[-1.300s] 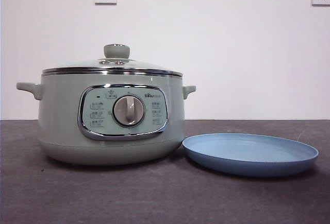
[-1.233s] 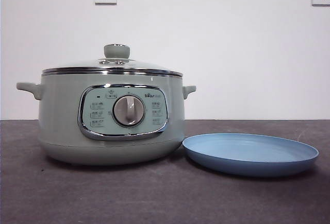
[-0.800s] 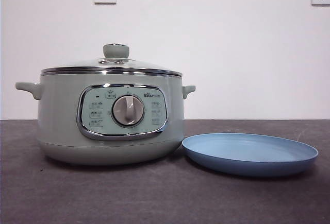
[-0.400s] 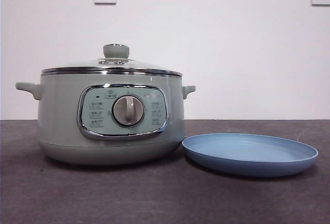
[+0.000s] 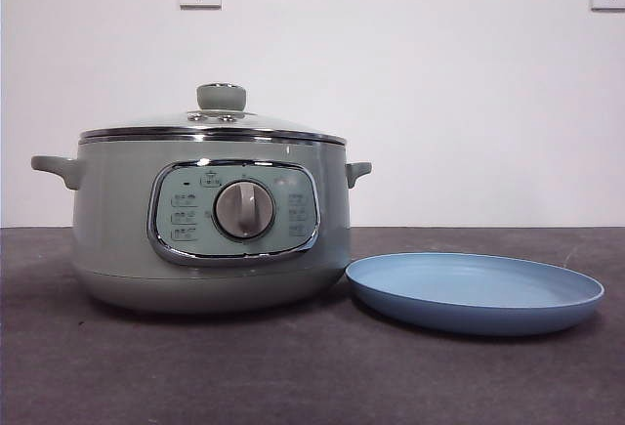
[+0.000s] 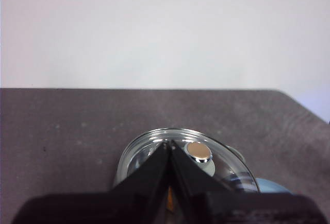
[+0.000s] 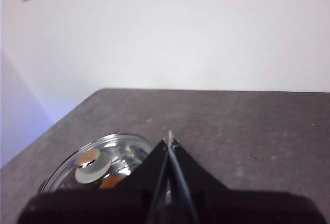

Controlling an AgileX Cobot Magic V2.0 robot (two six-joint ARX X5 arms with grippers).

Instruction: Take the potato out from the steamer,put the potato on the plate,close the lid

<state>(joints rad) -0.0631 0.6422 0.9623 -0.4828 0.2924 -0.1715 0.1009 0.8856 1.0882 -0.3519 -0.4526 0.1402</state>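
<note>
Above the lid [image 6: 154, 147], left hand [image 6: 168, 144] and right hand [image 7: 169, 140] apparently hover, jaws pressed together.

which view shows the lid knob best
The front view: the knob stands in clear profile atop the lid. The left wrist view shows its shiny top from above, near the shut left gripper. The right wrist view shows it blurred, beside the shut right gripper.

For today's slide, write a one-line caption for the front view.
Lidded sage-green steamer beside an empty light-blue plate on a dark table, no arm in view.
</note>
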